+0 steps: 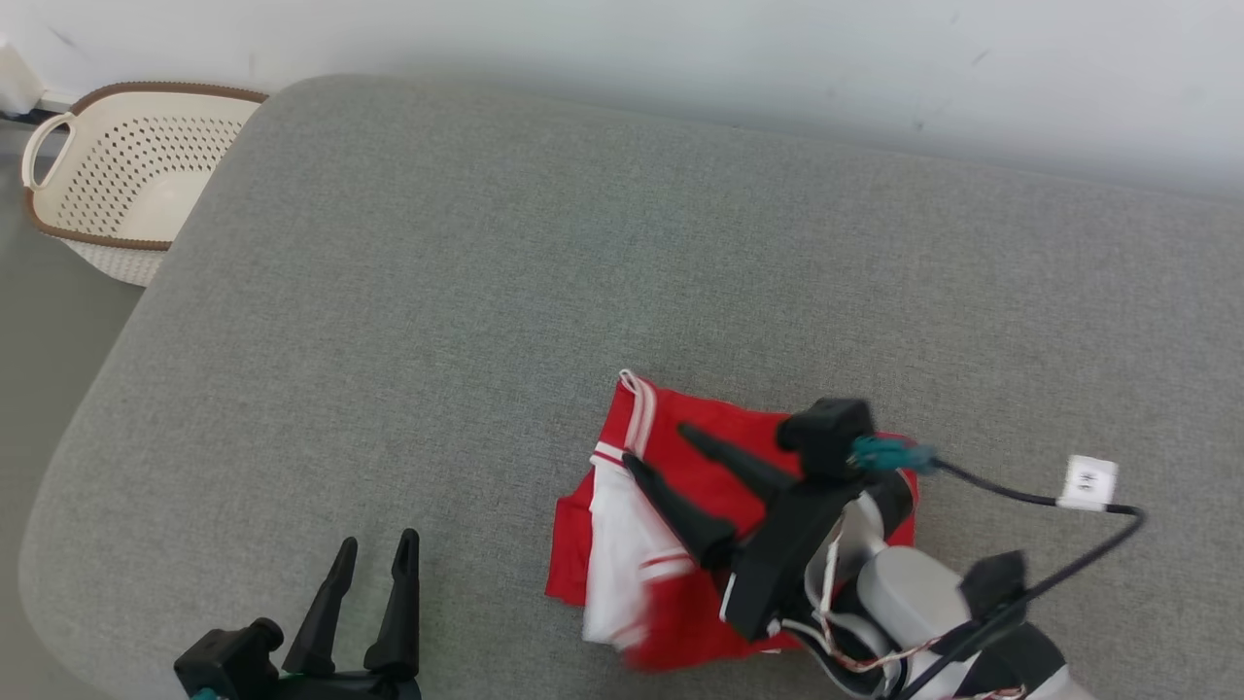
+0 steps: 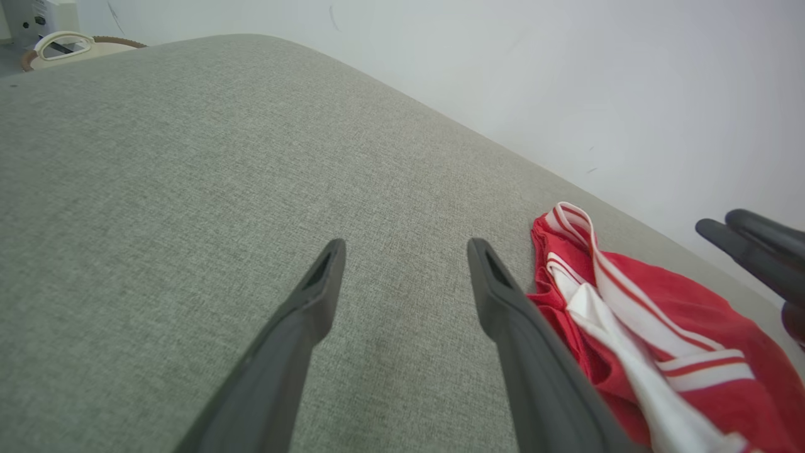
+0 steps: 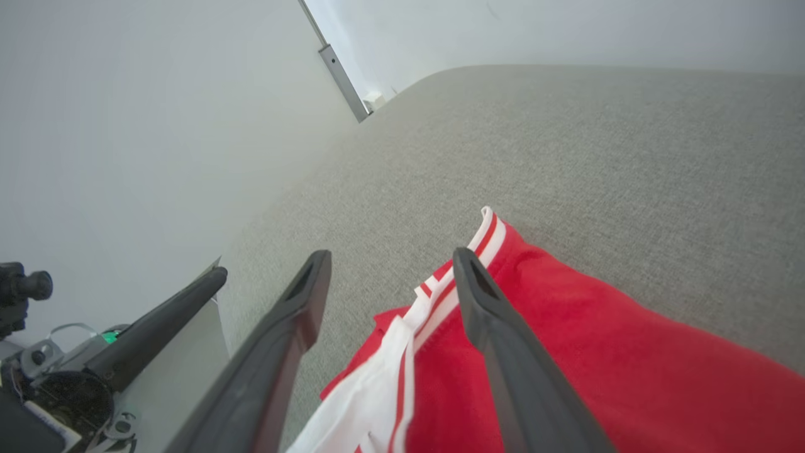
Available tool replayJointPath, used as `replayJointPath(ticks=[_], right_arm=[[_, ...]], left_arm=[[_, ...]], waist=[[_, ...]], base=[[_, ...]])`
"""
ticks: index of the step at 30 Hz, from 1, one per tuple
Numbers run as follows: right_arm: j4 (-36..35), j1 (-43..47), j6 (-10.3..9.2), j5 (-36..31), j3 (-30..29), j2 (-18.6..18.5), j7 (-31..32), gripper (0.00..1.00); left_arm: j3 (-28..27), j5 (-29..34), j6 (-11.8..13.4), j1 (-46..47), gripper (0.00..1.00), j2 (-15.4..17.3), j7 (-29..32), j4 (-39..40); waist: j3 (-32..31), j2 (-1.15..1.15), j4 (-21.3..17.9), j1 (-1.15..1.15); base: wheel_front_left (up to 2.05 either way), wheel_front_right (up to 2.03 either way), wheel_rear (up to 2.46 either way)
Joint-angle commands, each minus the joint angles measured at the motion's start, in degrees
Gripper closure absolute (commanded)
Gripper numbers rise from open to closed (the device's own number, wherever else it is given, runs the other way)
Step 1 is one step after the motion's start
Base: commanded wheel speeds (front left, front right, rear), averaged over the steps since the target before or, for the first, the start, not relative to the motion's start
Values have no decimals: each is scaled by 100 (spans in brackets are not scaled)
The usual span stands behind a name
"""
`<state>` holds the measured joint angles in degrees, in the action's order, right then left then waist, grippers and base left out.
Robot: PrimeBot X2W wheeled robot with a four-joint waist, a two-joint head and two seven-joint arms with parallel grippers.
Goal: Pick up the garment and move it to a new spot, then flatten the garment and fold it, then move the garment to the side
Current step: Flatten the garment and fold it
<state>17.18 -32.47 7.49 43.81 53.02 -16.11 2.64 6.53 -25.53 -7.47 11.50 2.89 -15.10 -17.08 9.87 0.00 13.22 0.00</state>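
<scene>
Evidently my right gripper and left gripper both stand released, so the folded red-and-white fabric garment lies free.

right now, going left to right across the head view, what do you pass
cream perforated plastic basket with a brown rim → black left gripper → red and white cloth garment → small white tag on the black cable

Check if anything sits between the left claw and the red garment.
Nothing visible does. Bare grey cushion lies between the open left claw and the garment; the right claw is over the garment itself, not in that gap.
</scene>
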Motion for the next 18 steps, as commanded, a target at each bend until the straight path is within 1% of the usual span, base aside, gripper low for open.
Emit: replayJointPath(ticks=[1, 3, 5, 8, 13, 18], right_arm=[[7, -71, 0, 89, -127, 9, -229, 0], [-15, -77, 0, 186, -387, 39, -631, 0], [29, -36, 0, 207, -647, -16, -937, 0], [223, 112, 0, 233, -1070, -185, -1163, 0], [512, 540, 0, 309, -1634, -425, -1284, 0], [580, 1063, 0, 445, -1765, -504, -1189, 0]], left_arm=[[-34, 1, -3, -64, 0, 4, -5, -6], [-91, 26, -3, -92, 0, 3, -5, 4], [-154, 36, -3, -118, 0, 6, -5, 7], [-177, 77, -3, -118, 0, 3, -5, 28], [-203, 117, -3, -85, 0, 7, -5, 55], [-235, 151, -3, -60, 0, 5, -5, 71]], waist=[[-17, 0, -28, 0], [-39, 0, -76, 0], [-63, 0, -133, 0], [-86, 0, -222, 0], [-74, 0, -314, 0], [-64, 0, -366, 0]], base=[[0, 0, 0], [0, 0, 0], [0, 0, 0], [0, 0, 0], [0, 0, 0], [0, 0, 0]])
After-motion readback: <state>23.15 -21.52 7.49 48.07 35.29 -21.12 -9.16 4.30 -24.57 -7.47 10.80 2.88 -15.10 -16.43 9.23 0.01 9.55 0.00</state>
